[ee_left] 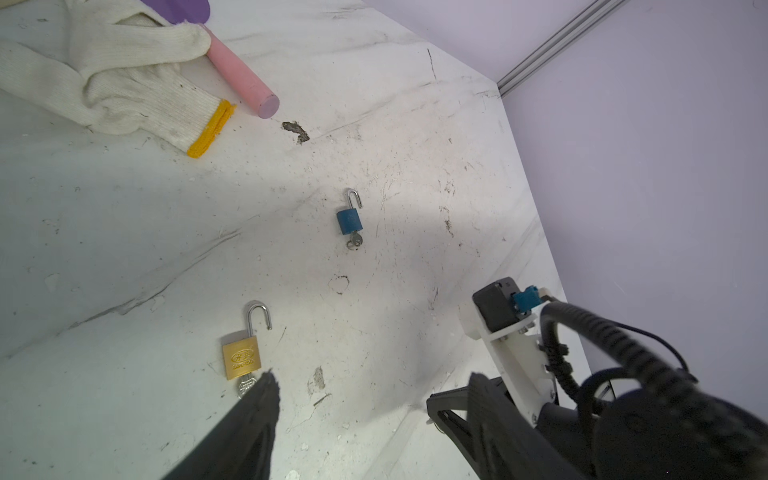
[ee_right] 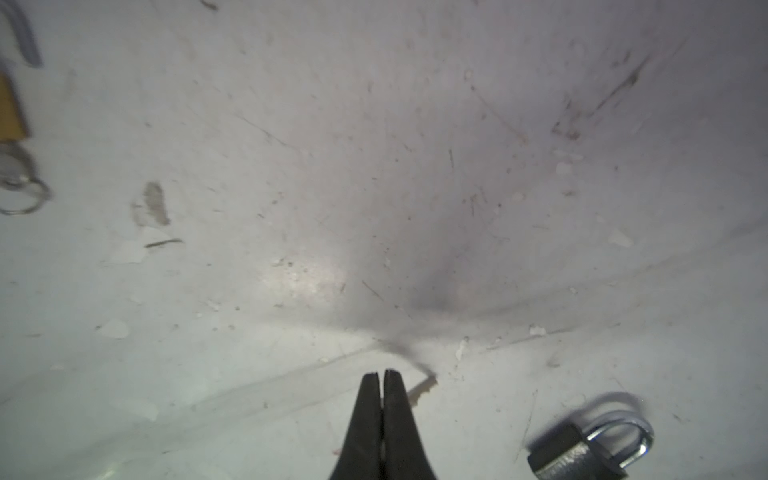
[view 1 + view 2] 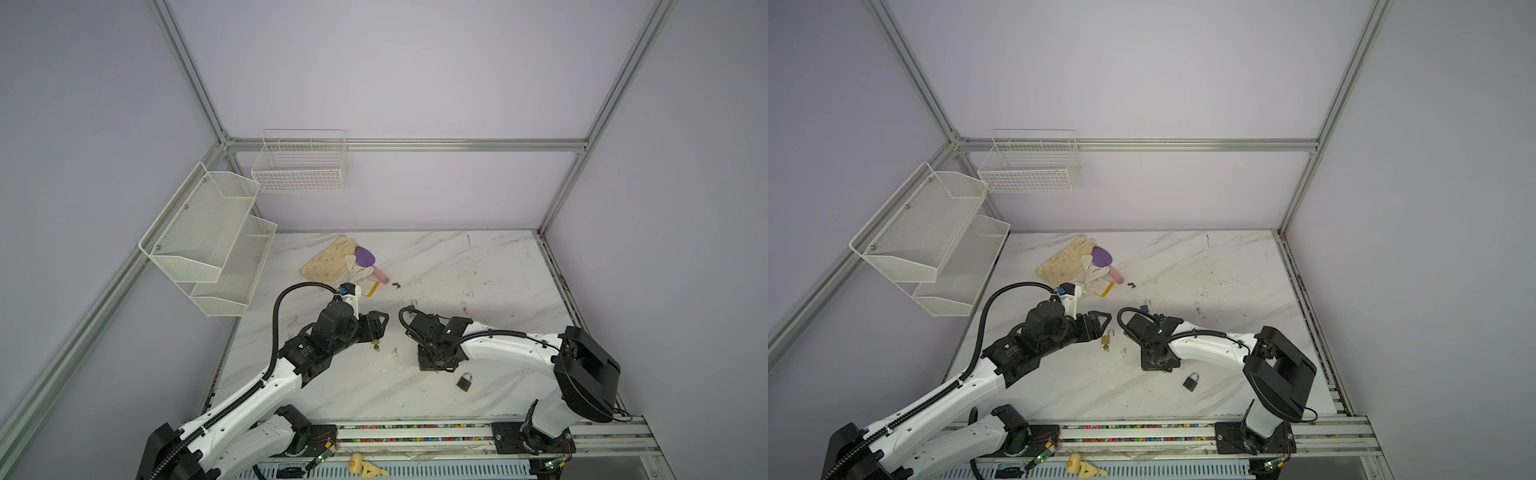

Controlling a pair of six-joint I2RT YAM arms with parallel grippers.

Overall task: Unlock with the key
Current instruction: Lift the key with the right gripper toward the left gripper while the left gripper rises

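Note:
A dark grey padlock [image 3: 464,381] [image 3: 1190,381] [image 2: 582,449] lies with its shackle shut, close beside my right gripper [image 2: 382,374]. That gripper is shut and points down at the table. A small brownish key-like piece [image 2: 422,388] pokes out beside its tips; I cannot tell if it is pinched. A brass padlock [image 1: 242,357] [image 3: 1106,339], shackle open, has a key [image 1: 246,386] in it. My left gripper [image 1: 374,390] hangs open well above it, nothing between its fingers. A blue padlock [image 1: 348,220], shackle open, also holds a key.
Cream gloves [image 3: 328,262] and a purple-and-pink tool [image 3: 368,259] lie at the back of the marble table [image 3: 498,266]. A white mesh shelf [image 3: 208,241] and a wire basket [image 3: 301,166] hang on the left walls. Aluminium frame posts [image 3: 557,224] edge the table.

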